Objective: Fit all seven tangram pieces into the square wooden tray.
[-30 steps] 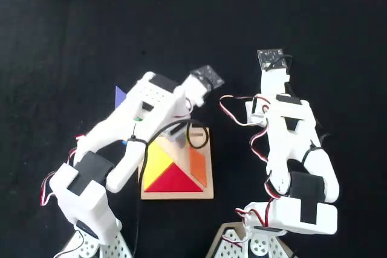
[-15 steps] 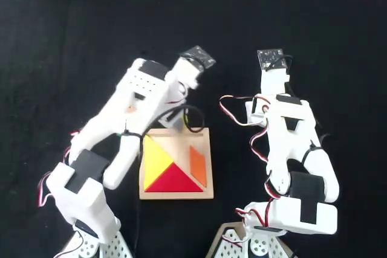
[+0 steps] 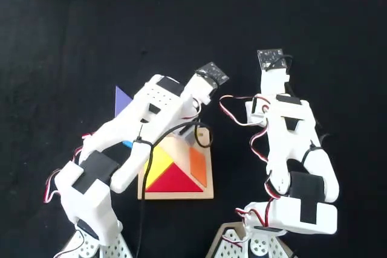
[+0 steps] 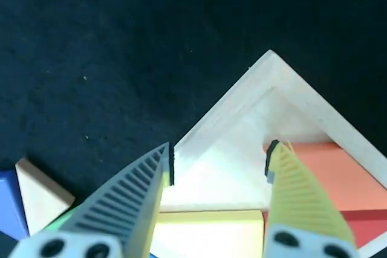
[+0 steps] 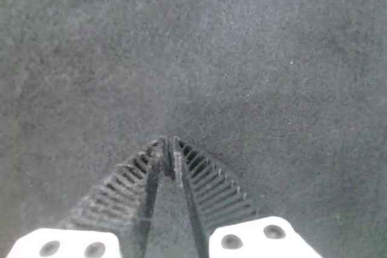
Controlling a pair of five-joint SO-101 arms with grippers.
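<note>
A black cloth [image 3: 72, 34] covered the table. The tray [image 3: 207, 193] lay near the front edge, between the two arms. It held a yellow triangle [image 3: 156, 164], a red triangle [image 3: 176, 179] and an orange piece [image 3: 198, 166]. In the high view the left arm [image 3: 151, 110] hid its far part. The left gripper [image 4: 221, 161] hung spread wide with nothing between its fingers, above a bare corner of the tray, beside the orange piece. A purple triangle [image 3: 121, 99] lay on the cloth to the left of the tray, beyond the left arm. A pale wooden triangle [image 4: 39, 194] and a blue piece [image 4: 9, 209] lay side by side on the cloth, off the tray. The right arm [image 3: 290, 131] stood well apart on the right. The right gripper [image 5: 168, 149] was clenched on nothing over bare cloth.
</note>
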